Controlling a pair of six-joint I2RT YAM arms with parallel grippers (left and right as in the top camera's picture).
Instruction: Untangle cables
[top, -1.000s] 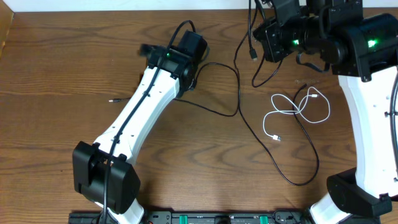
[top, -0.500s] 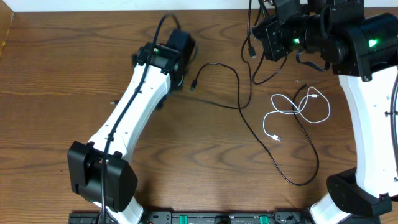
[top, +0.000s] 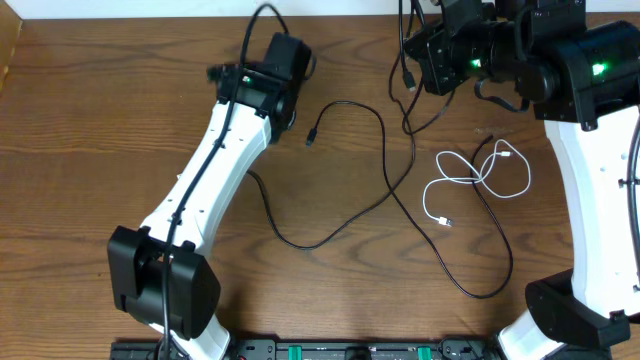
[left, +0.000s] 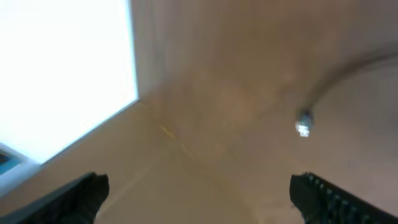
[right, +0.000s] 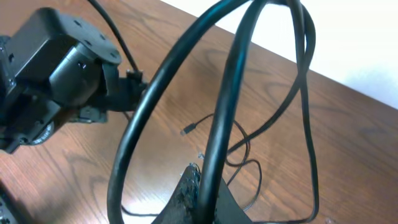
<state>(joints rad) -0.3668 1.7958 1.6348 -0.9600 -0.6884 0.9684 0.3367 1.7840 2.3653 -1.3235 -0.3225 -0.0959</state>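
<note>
A long black cable (top: 385, 170) loops over the table's middle, its small plug end (top: 311, 137) lying loose. My left gripper (top: 283, 62) hovers at the far edge, up and left of that plug. In the left wrist view the gripper (left: 199, 199) stands open with only bare table between its fingers, and the blurred plug (left: 303, 124) lies ahead to the right. My right gripper (top: 412, 55), raised at the back right, is shut on a black cable (right: 217, 124) that hangs down in loops. A white cable (top: 480, 175) lies coiled below it, crossed by a black strand.
The table's far edge (top: 330, 14) meets a white wall just behind both grippers. The right arm's white links (top: 590, 200) stand along the right side and the left arm (top: 200, 190) lies diagonally across the left half. A black cable strand (top: 470, 293) curves near the front right.
My left gripper has drawn back and to the left, away from the black cable. The plug end now lies free, and a slack loop has spread out in front of the left arm. The right gripper kept still.
</note>
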